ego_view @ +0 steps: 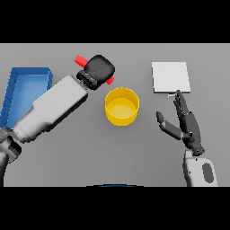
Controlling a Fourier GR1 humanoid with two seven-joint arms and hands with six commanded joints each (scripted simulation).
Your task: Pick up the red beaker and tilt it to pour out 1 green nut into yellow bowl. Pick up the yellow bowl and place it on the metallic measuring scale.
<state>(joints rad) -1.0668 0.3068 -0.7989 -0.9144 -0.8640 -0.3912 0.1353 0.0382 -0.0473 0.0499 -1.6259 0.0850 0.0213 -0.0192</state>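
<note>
My left hand (99,68) is shut on the red beaker (81,59), held above the table just up and left of the yellow bowl (121,106). The beaker lies tilted, one red end poking out at the hand's upper left and another red bit at its lower right near the bowl's rim. Most of the beaker is hidden by the hand. No green nut shows in the bowl or elsewhere. The metallic measuring scale (170,77) is a pale square plate at the upper right. My right hand (185,121) is open below the scale, right of the bowl, fingers pointing up.
A blue bin (23,85) stands at the left edge, partly behind my left forearm (51,108). Grey table surface lies between the bowl and the scale.
</note>
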